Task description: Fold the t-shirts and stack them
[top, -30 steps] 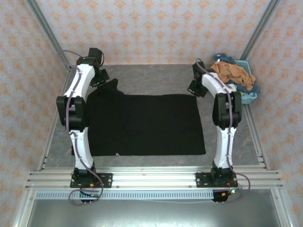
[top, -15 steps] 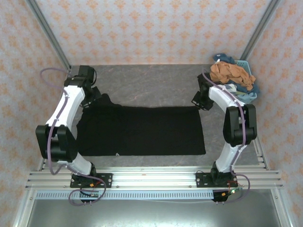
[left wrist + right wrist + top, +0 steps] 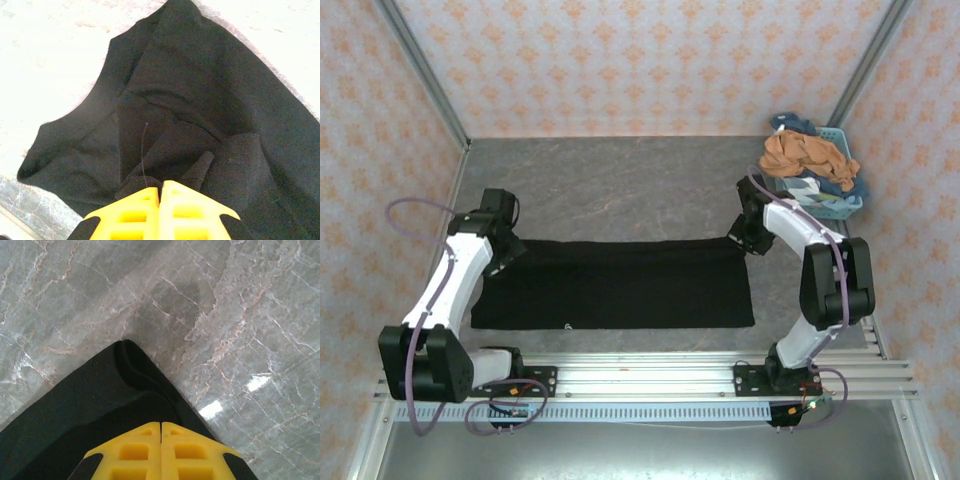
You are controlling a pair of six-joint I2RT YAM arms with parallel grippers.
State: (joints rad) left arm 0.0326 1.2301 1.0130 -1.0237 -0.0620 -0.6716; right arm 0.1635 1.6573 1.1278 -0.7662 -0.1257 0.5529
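Black t-shirt (image 3: 620, 285): lengthwise fold under way, far edge coming toward the near hem.
Over the last second I have drawn both far corners nearer, so the cloth now lies as a shallower band on the near half of the table (image 3: 620, 180). I hold my left gripper (image 3: 160, 189) and right gripper (image 3: 161, 426) pinched closed on those corners. The plain black side faces up and the left corner is bunched. More tees wait in the basket (image 3: 838, 205).

From above, the far corners of the black t-shirt (image 3: 620, 285) are covered by the left gripper (image 3: 508, 255) and the right gripper (image 3: 748, 240), and the basket (image 3: 832, 207) is largely buried under the orange t-shirt (image 3: 805, 155).
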